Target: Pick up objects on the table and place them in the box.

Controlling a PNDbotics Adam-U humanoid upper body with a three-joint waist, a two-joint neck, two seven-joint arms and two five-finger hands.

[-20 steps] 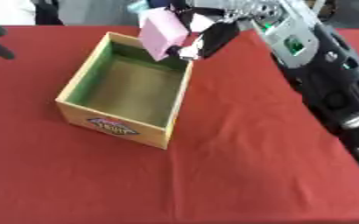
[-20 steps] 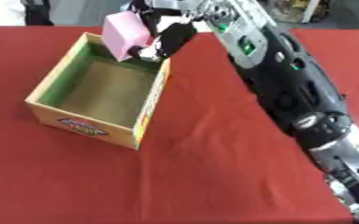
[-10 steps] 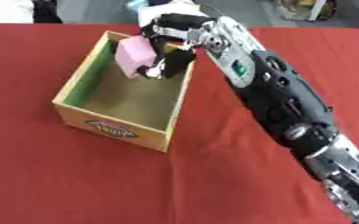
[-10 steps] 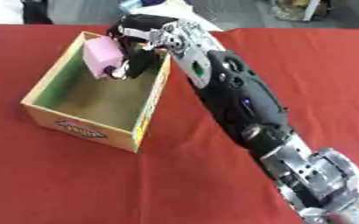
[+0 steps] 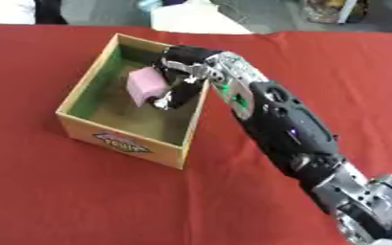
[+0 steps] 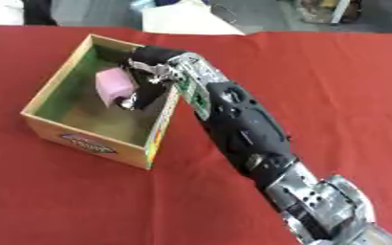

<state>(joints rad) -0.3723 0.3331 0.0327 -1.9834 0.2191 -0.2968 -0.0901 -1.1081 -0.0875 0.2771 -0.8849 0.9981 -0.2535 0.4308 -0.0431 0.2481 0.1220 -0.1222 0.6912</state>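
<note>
An open cardboard box (image 5: 176,139) with a green inner lining sits on the red table. My right arm reaches in from the lower right and bends over the box's right wall. My right hand (image 5: 177,91) is inside the box, its fingers curled round a pink block (image 5: 144,85) that hangs low within the box. I cannot tell whether the block touches the box floor. My left hand shows in neither view.
The red tablecloth (image 5: 316,62) spreads around the box. A pale object (image 5: 195,21) lies past the table's far edge, behind the box. A label is printed on the box's near wall (image 6: 84,142).
My right hand has carried the pink block from above the box's far rim down into the box. The camera has barely shifted.
</note>
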